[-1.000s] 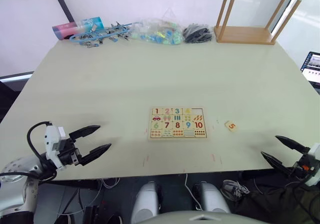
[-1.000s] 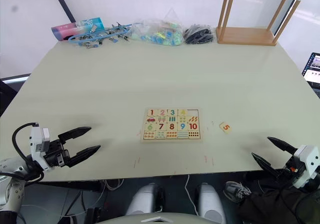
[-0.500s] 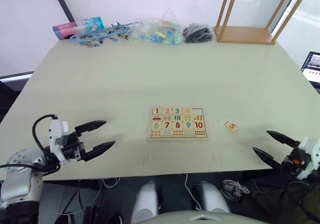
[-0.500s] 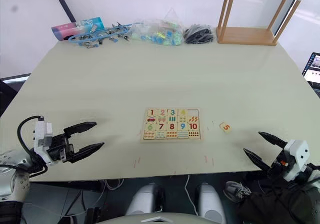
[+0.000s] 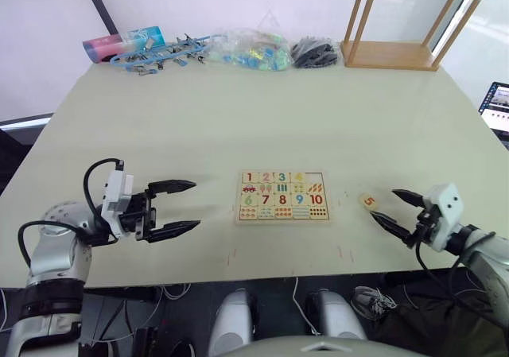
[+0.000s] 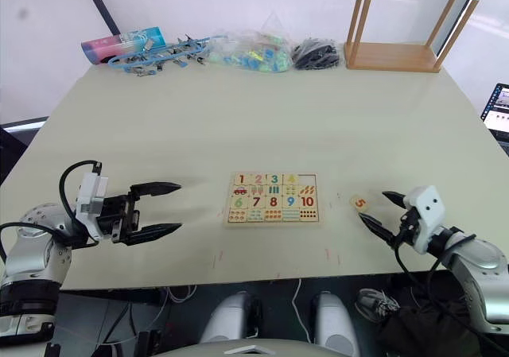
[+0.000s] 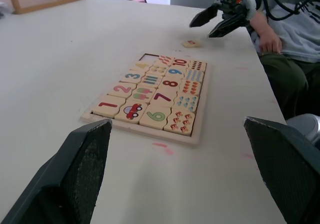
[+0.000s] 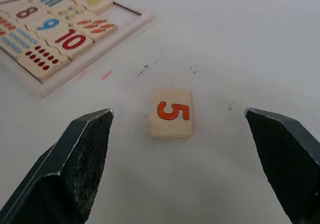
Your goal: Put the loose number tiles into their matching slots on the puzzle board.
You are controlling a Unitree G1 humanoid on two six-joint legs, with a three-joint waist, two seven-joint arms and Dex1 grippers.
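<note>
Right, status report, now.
Both grippers open, left gripper idle, right gripper lined up on the 5 tile. Last slot on the puzzle board empty. Nothing in the way.

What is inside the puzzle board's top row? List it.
In the puzzle board, the top row holds tiles 1, 2, 3 and 4. The last slot is empty. Whatever lies beneath the seated tiles is covered.
</note>
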